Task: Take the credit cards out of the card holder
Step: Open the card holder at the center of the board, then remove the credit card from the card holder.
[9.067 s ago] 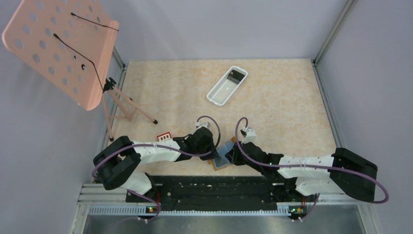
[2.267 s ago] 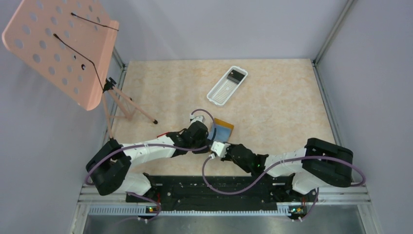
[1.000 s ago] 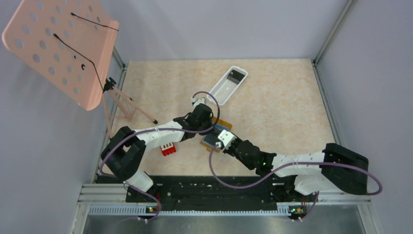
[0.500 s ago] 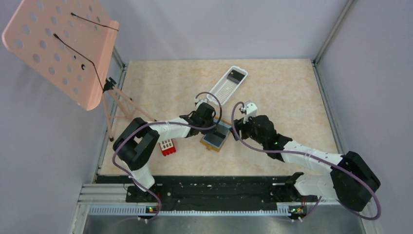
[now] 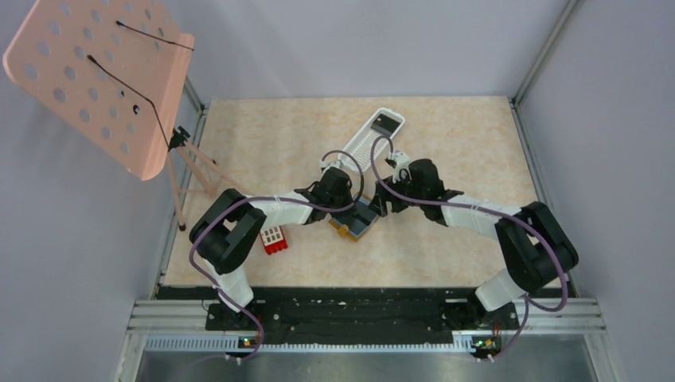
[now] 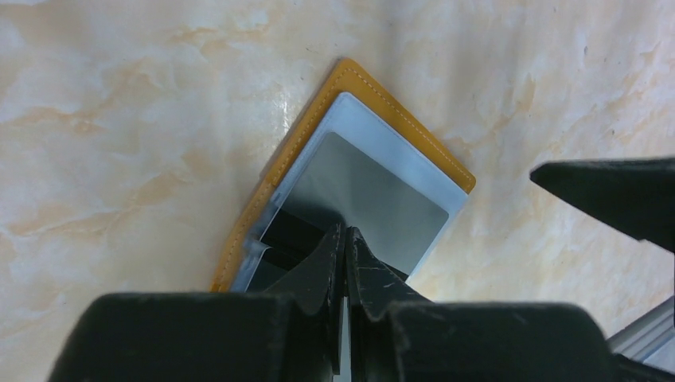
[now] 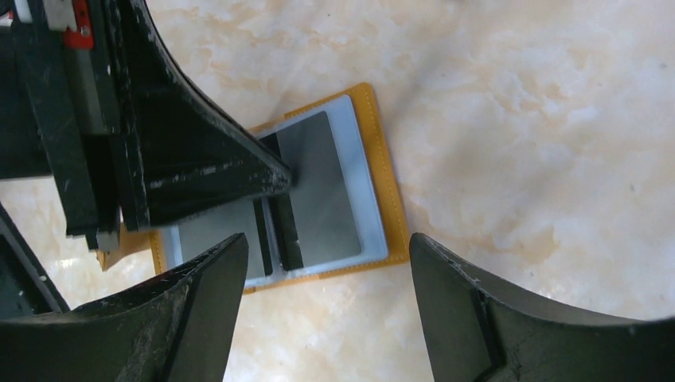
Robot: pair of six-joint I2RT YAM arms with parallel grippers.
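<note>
"What's changed in the last half second?"

"The right arm has swung in. The right gripper [image 5: 380, 205] was off to one side of the card holder [image 5: 357, 223], and now it's right over its far end. The left gripper [image 5: 349, 208] has stayed where it was."

"And the fingers?"

"The left pair are pressed together, tips down on the grey card [image 6: 374, 191] inside the open holder. The right pair are spread wide above the holder, and I can't see them touching it."

"How does the holder lie?"

"Flat and open, inner face up, mid-table [image 5: 462, 159], between the white tray [image 5: 370, 142] and the red block [image 5: 272, 239]. From above, its long axis runs diagonally from near-left to far-right. The tan border shows around the pale panels."
</note>
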